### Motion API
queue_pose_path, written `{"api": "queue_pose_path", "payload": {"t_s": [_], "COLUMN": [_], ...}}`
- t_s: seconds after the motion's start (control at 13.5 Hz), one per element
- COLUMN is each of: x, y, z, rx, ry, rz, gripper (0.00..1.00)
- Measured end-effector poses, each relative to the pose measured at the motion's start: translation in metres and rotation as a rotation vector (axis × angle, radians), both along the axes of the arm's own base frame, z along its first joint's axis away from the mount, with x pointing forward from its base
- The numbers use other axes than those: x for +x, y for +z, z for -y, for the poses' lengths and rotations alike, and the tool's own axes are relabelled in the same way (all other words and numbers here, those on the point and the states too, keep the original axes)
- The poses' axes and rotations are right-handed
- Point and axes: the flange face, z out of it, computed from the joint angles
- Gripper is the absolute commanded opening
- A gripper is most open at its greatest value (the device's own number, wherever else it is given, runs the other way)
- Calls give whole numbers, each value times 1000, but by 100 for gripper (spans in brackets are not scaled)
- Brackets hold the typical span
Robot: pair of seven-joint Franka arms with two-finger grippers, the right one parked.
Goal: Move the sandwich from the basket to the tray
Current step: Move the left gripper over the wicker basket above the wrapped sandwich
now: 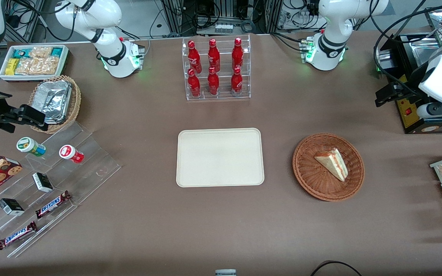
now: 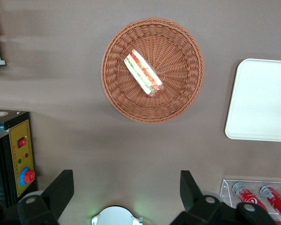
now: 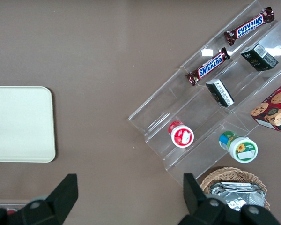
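Nothing done yet, as I read it. Sandwich (image 2: pixel 143 73) lies in the basket (image 2: pixel 178 98), untouched. Tray (image 1: pixel 220 157) beside the basket is bare. My gripper (image 2: pixel 124 187) hangs high above the surface, farther from the front camera than the basket, fingers wide, holding nothing. Reach, grasp, carry and release all remain.

the sandwich (image 1: pixel 332 163) lies in the basket (image 1: pixel 309 180) beside the tray (image 1: pixel 190 176); the end effector (image 2: pixel 126 187) hangs spread above the table.

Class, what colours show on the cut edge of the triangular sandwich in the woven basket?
Red, orange and green between pale bread, clearest in the left wrist view.
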Motion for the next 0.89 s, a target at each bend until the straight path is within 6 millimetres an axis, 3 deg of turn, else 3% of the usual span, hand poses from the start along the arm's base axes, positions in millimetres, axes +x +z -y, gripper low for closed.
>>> {"api": "queue_pose_path", "payload": {"t_s": [0.52, 0.89], "x": [2, 12], "y": [-11, -74], "z": [-1, -7], "rx": [-1, 1], "ry": [-10, 9], "rz": [-20, -44], "gripper": [100, 100]}}
